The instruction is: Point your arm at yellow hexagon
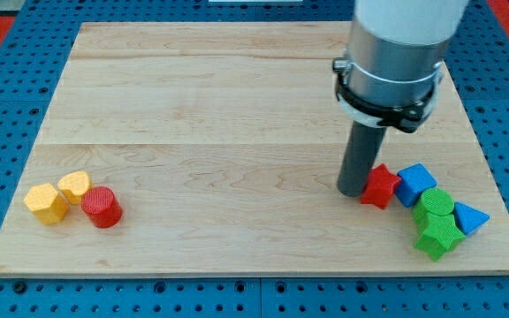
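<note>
In the camera view, my tip point(353, 192) is seen touching the red star-shaped block point(379, 186) at the wooden tabletop's point(237, 106) right. No fingers are fitted, so nothing is held. The yellow hexagonal block point(45, 202) lies far left, near edge; a clear leftward sweep, stopped just short, is advised.

Pale grey cylindrical arm housing point(394, 40), black clamp ring beneath, ending in 1 straight dark rod, my tip point(353, 191).
</note>
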